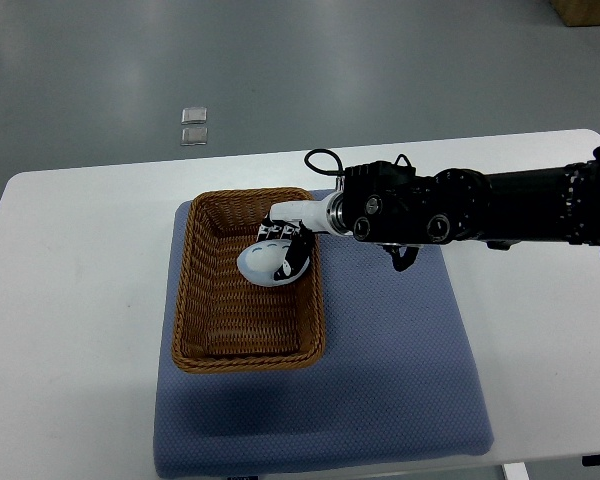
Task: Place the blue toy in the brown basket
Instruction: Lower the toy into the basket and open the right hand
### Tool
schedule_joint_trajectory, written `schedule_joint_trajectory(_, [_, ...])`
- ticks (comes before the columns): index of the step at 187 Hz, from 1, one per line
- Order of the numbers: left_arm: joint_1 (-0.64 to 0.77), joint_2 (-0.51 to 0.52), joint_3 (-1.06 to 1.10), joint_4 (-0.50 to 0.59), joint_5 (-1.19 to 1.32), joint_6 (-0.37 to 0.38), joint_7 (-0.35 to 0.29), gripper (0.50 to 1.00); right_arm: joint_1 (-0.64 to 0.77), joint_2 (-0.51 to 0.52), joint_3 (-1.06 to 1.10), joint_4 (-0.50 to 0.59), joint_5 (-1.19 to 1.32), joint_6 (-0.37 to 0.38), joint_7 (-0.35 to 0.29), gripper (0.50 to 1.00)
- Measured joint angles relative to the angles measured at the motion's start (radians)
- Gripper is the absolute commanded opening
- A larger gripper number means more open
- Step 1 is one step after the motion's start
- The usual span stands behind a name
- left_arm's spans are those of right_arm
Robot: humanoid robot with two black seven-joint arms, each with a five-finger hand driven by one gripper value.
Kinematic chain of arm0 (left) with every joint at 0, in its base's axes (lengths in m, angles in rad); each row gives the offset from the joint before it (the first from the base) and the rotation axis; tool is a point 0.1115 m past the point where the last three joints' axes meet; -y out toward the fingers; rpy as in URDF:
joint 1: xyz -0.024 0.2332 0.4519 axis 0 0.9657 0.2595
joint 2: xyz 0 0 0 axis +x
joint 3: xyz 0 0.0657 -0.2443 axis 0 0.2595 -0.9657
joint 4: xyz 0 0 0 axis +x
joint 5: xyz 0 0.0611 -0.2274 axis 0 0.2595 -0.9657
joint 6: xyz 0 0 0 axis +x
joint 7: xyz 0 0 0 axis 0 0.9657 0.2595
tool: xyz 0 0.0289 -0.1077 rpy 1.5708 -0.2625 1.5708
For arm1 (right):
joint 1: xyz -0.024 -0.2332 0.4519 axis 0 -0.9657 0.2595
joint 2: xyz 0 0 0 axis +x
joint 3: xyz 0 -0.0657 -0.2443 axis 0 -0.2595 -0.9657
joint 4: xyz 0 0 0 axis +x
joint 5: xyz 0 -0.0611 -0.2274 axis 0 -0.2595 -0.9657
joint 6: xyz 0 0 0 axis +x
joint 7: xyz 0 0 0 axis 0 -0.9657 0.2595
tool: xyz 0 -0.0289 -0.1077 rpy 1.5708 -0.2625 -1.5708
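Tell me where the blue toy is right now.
In the top view, the pale blue rounded toy is inside the brown woven basket, near its upper right corner, gripped by the right hand.

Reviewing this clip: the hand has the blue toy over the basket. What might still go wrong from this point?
1. The right hand holds the blue toy close to the right wall of the brown basket, not its middle; a release here might land it on the rim or let it roll out onto the blue mat.
2. The fingers reach inside the basket, so on withdrawal they may catch the wicker and drag or tip it.
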Motion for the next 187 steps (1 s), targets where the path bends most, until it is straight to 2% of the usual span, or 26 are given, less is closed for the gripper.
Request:
schedule_joint_trajectory(12, [0.000, 0.000, 0.000, 0.000, 0.000, 0.000, 0.000, 1.000, 0.001, 0.000, 0.017, 0.000, 0.001, 0.003, 0.000, 0.829])
schedule_joint_trajectory(19, [0.000, 0.000, 0.000, 0.000, 0.000, 0.000, 0.000, 1.000, 0.005, 0.000, 0.026, 0.000, 0.002, 0.004, 0.000, 0.856])
schedule_joint_trajectory(41, [0.000, 0.000, 0.000, 0.000, 0.000, 0.000, 0.000, 1.000, 0.012, 0.000, 0.053, 0.000, 0.009, 0.009, 0.000, 0.862])
schedule_joint_trajectory(54, [0.000, 0.000, 0.000, 0.000, 0.000, 0.000, 0.000, 1.000, 0.013, 0.000, 0.064, 0.000, 0.017, 0.012, 0.000, 0.901])
schedule_joint_trajectory(187, [0.000, 0.000, 0.000, 0.000, 0.000, 0.000, 0.000, 1.000, 0.029, 0.000, 0.126, 0.000, 0.029, 0.035, 0.000, 0.911])
